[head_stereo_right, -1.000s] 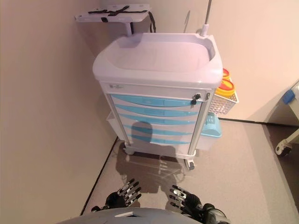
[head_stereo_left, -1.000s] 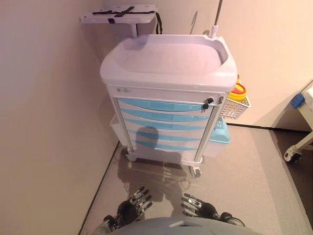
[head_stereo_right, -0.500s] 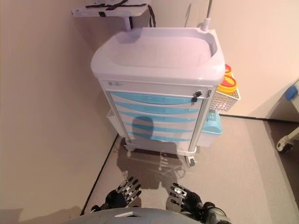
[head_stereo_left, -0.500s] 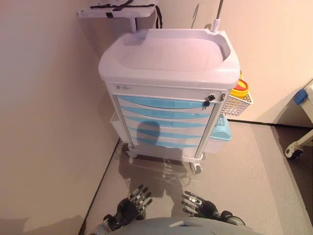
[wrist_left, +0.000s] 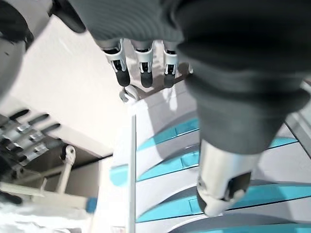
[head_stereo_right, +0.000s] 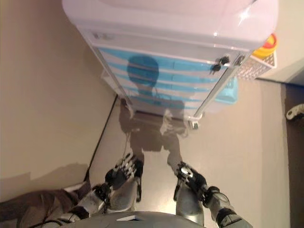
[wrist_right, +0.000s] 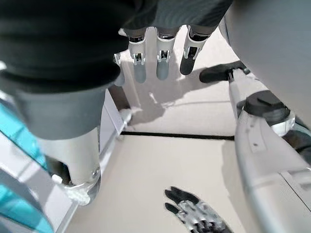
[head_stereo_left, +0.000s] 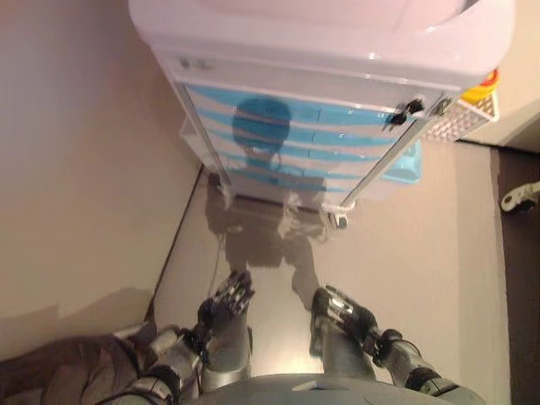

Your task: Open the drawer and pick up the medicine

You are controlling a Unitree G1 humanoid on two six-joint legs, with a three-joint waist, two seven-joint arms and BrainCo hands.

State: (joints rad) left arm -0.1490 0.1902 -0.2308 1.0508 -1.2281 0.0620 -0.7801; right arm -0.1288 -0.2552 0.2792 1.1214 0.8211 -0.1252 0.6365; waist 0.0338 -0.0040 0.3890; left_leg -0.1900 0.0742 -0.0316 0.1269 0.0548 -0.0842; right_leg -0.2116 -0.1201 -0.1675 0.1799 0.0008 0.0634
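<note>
I see one medical cart at the far side, with five blue drawers, all closed; no medicine is visible. One key sits in the lock at the cart's upper right. One wire basket hangs on its right side. Left robot hand and right robot hand hang near me, both released, fingers relaxed, grasping nothing, well apart from the cart.

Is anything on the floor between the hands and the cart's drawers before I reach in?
Nothing visible stands in the way. The left hand and right hand hang low with fingers relaxed, holding nothing. Only bare floor lies between them and the cart. Its blue drawers are all closed, so no medicine shows.
</note>
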